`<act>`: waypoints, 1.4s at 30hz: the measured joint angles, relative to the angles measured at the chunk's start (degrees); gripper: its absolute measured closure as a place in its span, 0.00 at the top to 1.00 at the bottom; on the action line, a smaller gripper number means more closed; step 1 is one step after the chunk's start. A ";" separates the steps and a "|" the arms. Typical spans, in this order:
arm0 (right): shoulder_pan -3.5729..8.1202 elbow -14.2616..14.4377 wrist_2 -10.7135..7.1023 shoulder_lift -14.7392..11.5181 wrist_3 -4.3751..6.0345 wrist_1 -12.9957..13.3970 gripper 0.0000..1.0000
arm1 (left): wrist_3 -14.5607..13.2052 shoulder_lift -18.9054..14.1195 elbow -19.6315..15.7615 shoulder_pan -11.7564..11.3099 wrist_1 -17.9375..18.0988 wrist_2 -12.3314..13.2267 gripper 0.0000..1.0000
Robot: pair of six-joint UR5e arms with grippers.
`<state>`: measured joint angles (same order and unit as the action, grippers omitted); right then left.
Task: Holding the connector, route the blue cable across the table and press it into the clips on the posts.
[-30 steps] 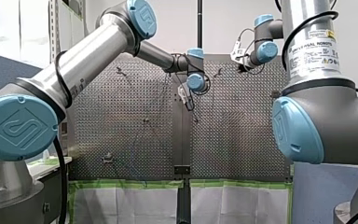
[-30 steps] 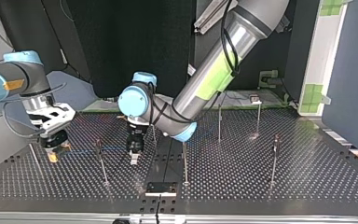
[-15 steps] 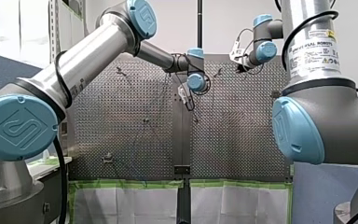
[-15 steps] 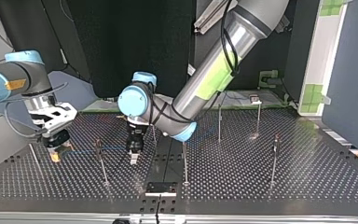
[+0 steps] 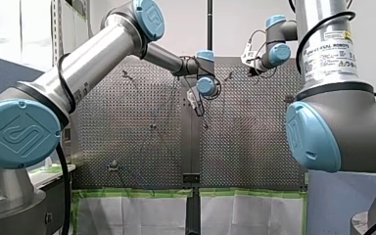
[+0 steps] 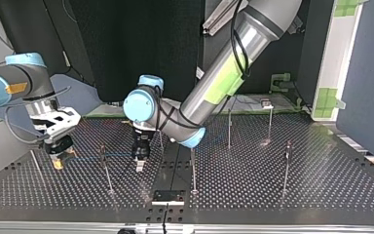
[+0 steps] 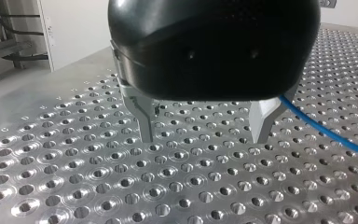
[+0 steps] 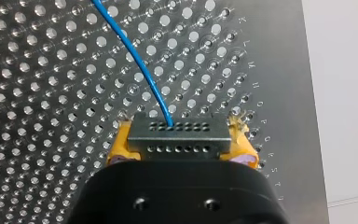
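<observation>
Grip the connector (image 8: 177, 137) in my right gripper (image 8: 179, 140), w/ yellow pads (image 8: 120, 148) clamped on its two short ends. See the blue cable (image 8: 135, 60) leaving a hole in the connector's front face and running ahead over the perforated worktop (image 8: 37, 140). In top view, hold this gripper low nr the worktop edge at the view's left, just beside a thin post (image 6: 35, 163). From there, see the cable running approx level toward the worktop's middle, past the top of a 2nd post (image 6: 106, 170); cannot tell whether seated in that post's clip. Reach my left gripper (image 7: 204, 135) down nr the worktop's middle, at the far end of that visible cable stretch. In left wrist view, see its metal fingers (image 7: 144, 119) spread apart, tips just above the worktop's holes, w/ the cable passing outside one finger, not btwn the two; cannot tell whether touching. See a 3rd post (image 6: 193, 170) upright nr the middle, beside my left arm (image 6: 224, 73), and more posts (image 6: 270, 122) toward the worktop edge at top view's right, well apart from both grippers. In front view, find my right gripper toward the worktop's far edge and my left gripper nearer the centre seam, lower in the view, the two well apart
</observation>
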<state>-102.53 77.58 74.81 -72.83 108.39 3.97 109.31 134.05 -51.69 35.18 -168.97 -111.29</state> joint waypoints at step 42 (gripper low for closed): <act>-9.77 1.37 0.09 4.47 -6.23 -0.50 0.00 | -0.81 -6.79 -8.30 -4.33 -0.72 -1.15 1.00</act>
<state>-112.30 78.94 74.90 -68.36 102.16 3.46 108.50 127.27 -59.99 30.84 -169.69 -112.44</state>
